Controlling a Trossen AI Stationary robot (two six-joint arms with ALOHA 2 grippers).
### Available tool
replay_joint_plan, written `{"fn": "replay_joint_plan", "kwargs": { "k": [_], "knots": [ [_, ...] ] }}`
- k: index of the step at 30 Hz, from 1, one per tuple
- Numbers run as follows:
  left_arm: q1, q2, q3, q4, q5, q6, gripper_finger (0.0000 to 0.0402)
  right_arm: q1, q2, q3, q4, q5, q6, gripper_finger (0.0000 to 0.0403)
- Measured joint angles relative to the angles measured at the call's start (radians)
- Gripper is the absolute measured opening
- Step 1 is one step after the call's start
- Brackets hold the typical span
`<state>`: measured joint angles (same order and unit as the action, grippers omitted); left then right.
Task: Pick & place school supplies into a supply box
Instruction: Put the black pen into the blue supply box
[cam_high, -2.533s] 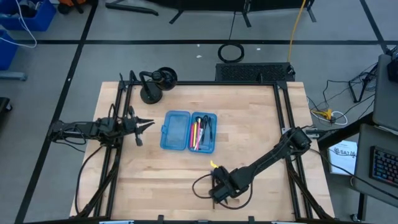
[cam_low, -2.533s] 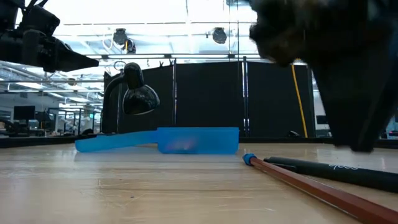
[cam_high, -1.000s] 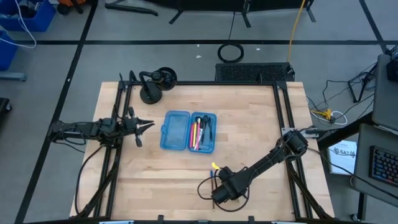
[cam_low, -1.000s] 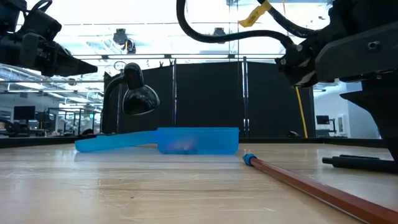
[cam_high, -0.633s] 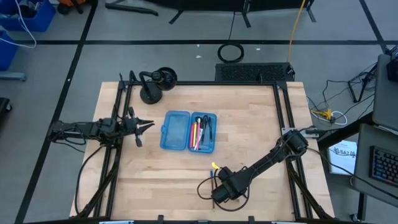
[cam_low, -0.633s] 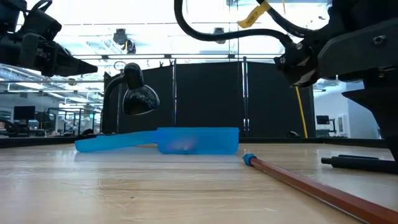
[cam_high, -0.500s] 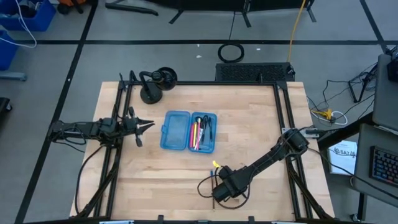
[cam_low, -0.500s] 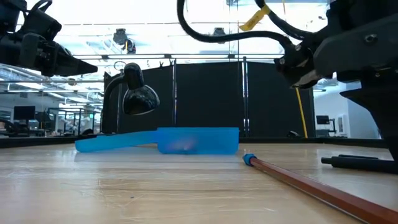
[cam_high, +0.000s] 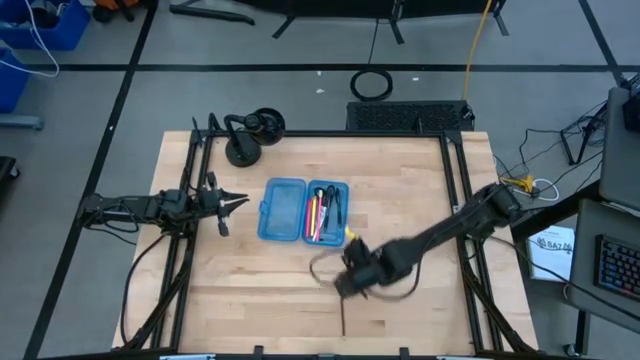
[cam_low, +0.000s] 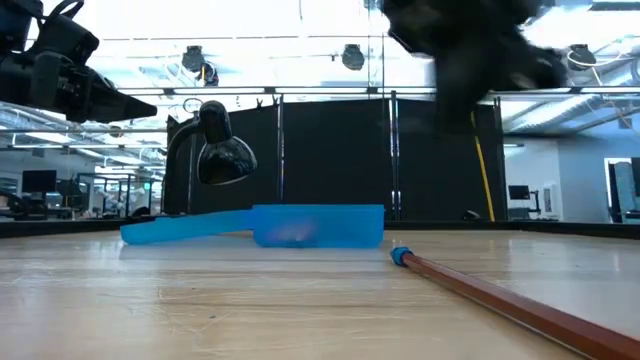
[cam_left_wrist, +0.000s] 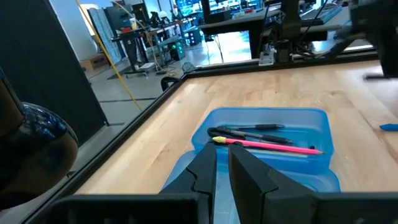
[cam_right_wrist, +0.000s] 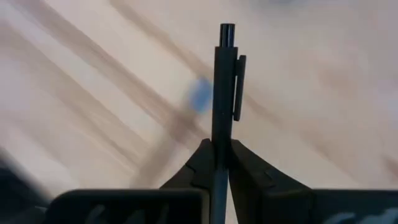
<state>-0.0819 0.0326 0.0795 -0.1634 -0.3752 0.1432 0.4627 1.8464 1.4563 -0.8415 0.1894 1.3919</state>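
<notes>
Pens and scissors are lying in the right half of the translucent blue plastic hinged supply box (cam_high: 303, 211), which is sitting open near the middle of the light wooden table (cam_high: 400, 180) in the high view. Pink, yellow and red pens (cam_high: 316, 213) are resting beside the small black-handled scissors (cam_high: 331, 205) in that half. The right gripper (cam_high: 345, 283) is hovering just below and to the right of the box, blurred, and a thin dark stick, probably the blue-tipped brown pencil (cam_high: 342, 320), is lying on the wood below it. The left gripper (cam_high: 232, 201) is waiting left of the box, near the table's left rail. A black round-based stand (cam_high: 248, 136) is standing at the far left corner.

In the low view, the blue box (cam_low: 300, 225) is lying flat on the table, and the brown pencil with its blue tip (cam_low: 480, 292) is stretching from just right of the box toward the camera.

In the left wrist view, the left gripper's fingers (cam_left_wrist: 205, 177) are standing nearly pressed together with nothing between them, pointing at the box (cam_left_wrist: 311, 118).

In the right wrist view, the right gripper (cam_right_wrist: 221, 163) is pinching a slim black clip pen (cam_right_wrist: 225, 81) upright above the blurred table.
</notes>
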Motion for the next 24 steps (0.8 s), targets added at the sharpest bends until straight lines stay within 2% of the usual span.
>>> {"fn": "replay_joint_plan", "kwargs": {
  "k": [4,7,11,16,19,24],
  "knots": [
    [0.000,0.000,0.000,0.001,0.001,0.001,0.0047,-0.103,-0.076,0.003,0.099,0.087,-0.063,0.0019],
    [0.000,0.000,0.000,0.003,0.003,0.001,0.0047,-0.204,-0.105,0.003,0.212,0.108,-0.167,0.0019],
    [0.000,0.000,0.000,0.005,0.007,0.008,0.0047,-0.355,-0.109,0.005,0.335,0.052,-0.269,0.0019],
    [0.000,0.000,0.000,0.024,0.007,0.009,0.0047,-0.493,-0.039,0.004,0.373,-0.053,-0.301,0.0019],
    [0.000,0.000,0.000,0.032,0.008,0.009,0.0047,-0.532,0.013,0.004,0.383,-0.113,-0.299,0.0019],
    [0.000,0.000,0.000,0.036,0.008,0.016,0.0047,-0.544,0.102,0.004,0.430,-0.143,-0.249,0.0019]
  ]
}}
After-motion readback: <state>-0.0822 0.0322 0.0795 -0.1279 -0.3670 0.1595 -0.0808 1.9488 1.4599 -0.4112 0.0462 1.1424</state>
